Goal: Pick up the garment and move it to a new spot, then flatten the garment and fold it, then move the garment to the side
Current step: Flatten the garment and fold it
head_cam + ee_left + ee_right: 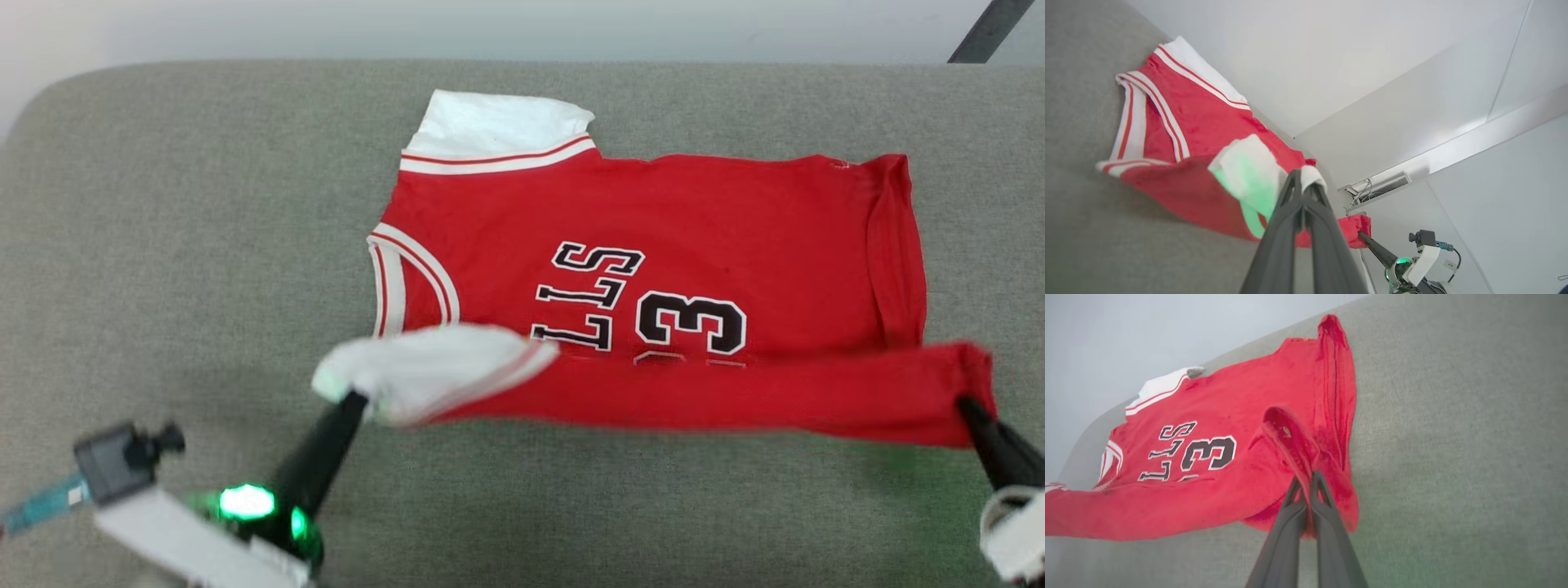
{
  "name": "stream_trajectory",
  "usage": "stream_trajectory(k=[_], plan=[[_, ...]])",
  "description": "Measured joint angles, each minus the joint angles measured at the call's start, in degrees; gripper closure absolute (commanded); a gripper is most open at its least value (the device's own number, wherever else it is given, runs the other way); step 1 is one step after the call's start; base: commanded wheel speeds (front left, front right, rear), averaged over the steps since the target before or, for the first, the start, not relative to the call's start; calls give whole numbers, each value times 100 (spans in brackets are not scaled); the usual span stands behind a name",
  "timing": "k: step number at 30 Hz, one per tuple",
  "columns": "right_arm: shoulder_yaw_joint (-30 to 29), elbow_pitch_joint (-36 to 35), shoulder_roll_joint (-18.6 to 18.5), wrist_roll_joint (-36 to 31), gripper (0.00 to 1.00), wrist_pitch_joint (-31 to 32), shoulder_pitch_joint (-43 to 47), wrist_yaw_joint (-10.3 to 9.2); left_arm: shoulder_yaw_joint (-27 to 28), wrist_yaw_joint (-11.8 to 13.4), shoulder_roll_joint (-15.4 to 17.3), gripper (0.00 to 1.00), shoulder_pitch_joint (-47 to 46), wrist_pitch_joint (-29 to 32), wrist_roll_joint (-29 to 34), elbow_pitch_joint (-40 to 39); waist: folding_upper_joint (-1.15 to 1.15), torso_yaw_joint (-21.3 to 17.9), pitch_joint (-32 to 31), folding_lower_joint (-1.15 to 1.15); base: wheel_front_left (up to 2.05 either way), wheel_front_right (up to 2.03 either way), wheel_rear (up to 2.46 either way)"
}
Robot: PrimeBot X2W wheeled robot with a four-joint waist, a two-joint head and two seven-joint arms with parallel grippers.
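Red garment [678, 220], spread on grey cushion [163, 245], near edge lifted. Left gripper [353, 398]: closed on white shoulder corner. Right gripper [966, 403]: closed on red hem corner. Left wrist view adds pale walls [1412, 61]; right wrist view, black lettering [1208, 451].

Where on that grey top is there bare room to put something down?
The widest bare patch of the grey padded top lies left of the red jersey, out to the rounded corner. A narrower strip runs along the near edge, below the lifted fold. Crowded: the middle, where the left pincer and right pincer grip the jersey.
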Motion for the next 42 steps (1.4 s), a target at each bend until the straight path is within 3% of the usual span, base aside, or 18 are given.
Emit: stream_trajectory(k=[10,18,29,30,31,32,33,34,42], plan=[[89,1510,-203,-112,100,-460,-1173,1,-27,0,-709,100,-1794,248,-103,2000,0,-14,233,0,0,0,0],[355,2069,-172,-125,100,-1000,-1299,1,-237,1,-964,100,-2189,-65,488,3212,0,-122,550,0,0,0,0],[690,2659,-155,-231,100,-1720,-1688,4,-403,-3,-1200,100,-2665,-160,1314,4169,0,-240,789,0,0,0,0],[724,2697,-172,-267,100,-1794,-1690,3,-495,-7,-1203,82,-2693,-160,1423,4232,0,-239,760,0,0,0,0],[757,2738,-189,-290,87,-1868,-1691,4,-603,-7,-1191,58,-2713,-160,1546,4283,0,-239,729,0,0,0,0],[779,2776,-210,-328,59,-1933,-1690,3,-706,-7,-1157,25,-2730,-159,1730,4328,0,-238,694,0,0,0,0],[789,2808,-232,-363,18,-2002,-1685,3,-817,-5,-1121,0,-2746,-159,1883,4337,0,-236,655,0,0,0,0],[793,2830,-248,-369,0,-2058,-1675,3,-856,-3,-1102,0,-2753,-158,1909,4332,0,-231,613,0,0,0,0],[780,2750,-294,-348,0,-2301,-1439,1,-1347,-2,-434,0,-3208,147,2263,4298,0,-162,166,0,0,0,0]])
